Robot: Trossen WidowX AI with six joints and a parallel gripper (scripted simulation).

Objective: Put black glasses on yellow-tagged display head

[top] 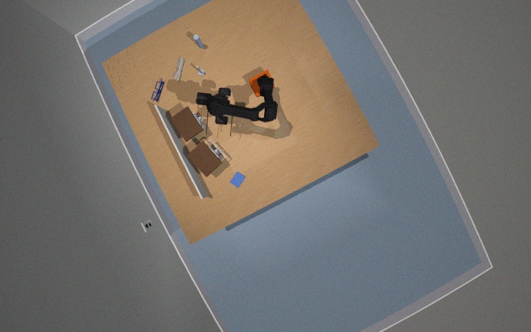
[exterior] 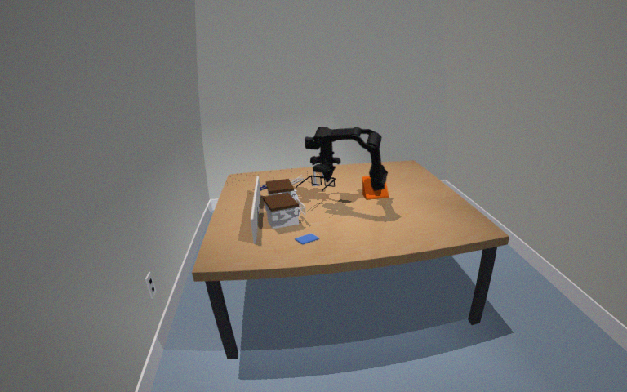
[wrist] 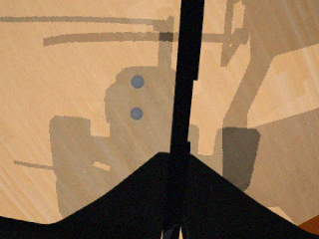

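My gripper (exterior: pixel 327 179) (wrist: pixel 173 164) is shut on the black glasses (top: pixel 207 124) (exterior: pixel 304 180) (wrist: pixel 190 50) and holds them above the table. In the exterior view the lenses hang at the fingertips and the temples reach left, toward the heads. Two display heads stand side by side: the far head (top: pixel 187 124) (exterior: pixel 279 185) and the near head (top: pixel 205 158) (exterior: pixel 282 217), both pale blocks with brown tops. The held glasses are clear of both heads. A thin pale frame shows at the near head's face. I cannot make out the yellow tag.
A white upright panel (top: pixel 178 151) (exterior: pixel 255 210) stands behind the heads. Blue glasses (top: pixel 157 90), pale glasses (top: pixel 178 69), a small whitish object (top: pixel 200 70) and a blue-grey cylinder (top: pixel 198 41) are beyond the far head. A flat blue square (top: pixel 237 179) (exterior: pixel 307 238) lies near the near head.
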